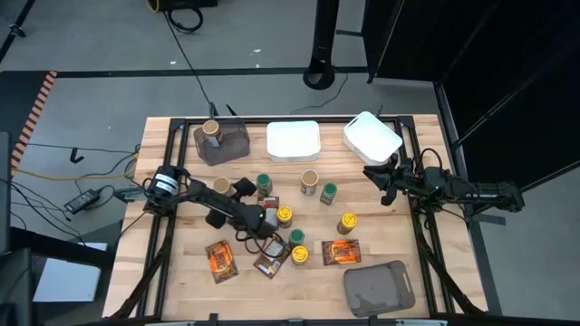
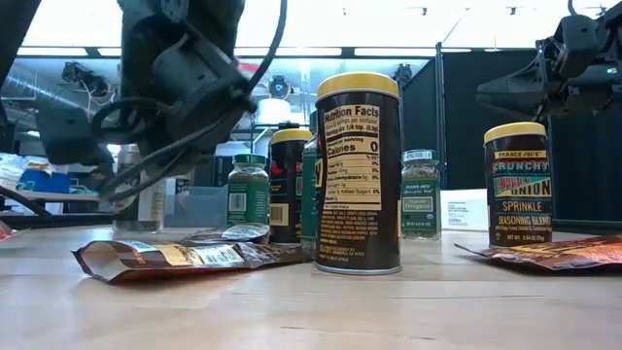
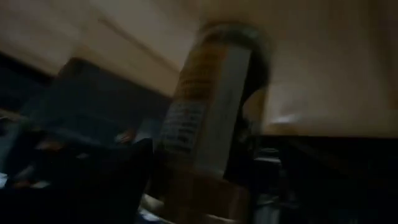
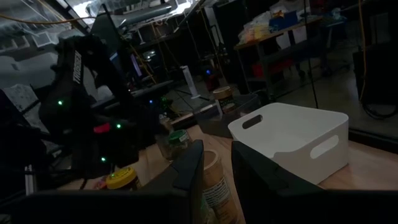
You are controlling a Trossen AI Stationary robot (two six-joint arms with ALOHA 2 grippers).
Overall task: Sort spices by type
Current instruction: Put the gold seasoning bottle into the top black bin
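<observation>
Jaws of the left gripper (image 1: 269,220) stand spread wide around an upright tan-lidded jar (image 3: 205,124), not clamping it. Right gripper (image 1: 381,184) hovers at 3 o'clock beside a white tray (image 1: 372,138); its jaws are slightly parted, nothing held. Spices cluster at desk (image 1: 181,281) centre: jars upright, orange packets (image 1: 342,252) flat toward 6 o'clock. One tan-lidded jar (image 1: 212,129) sits in the grey bin (image 1: 223,143) at 11 o'clock. Judgement: jars rigid, light, smooth-sided, likely tippy; grip mid-body across the label. Packets limp and crinkly; pinch an edge.
</observation>
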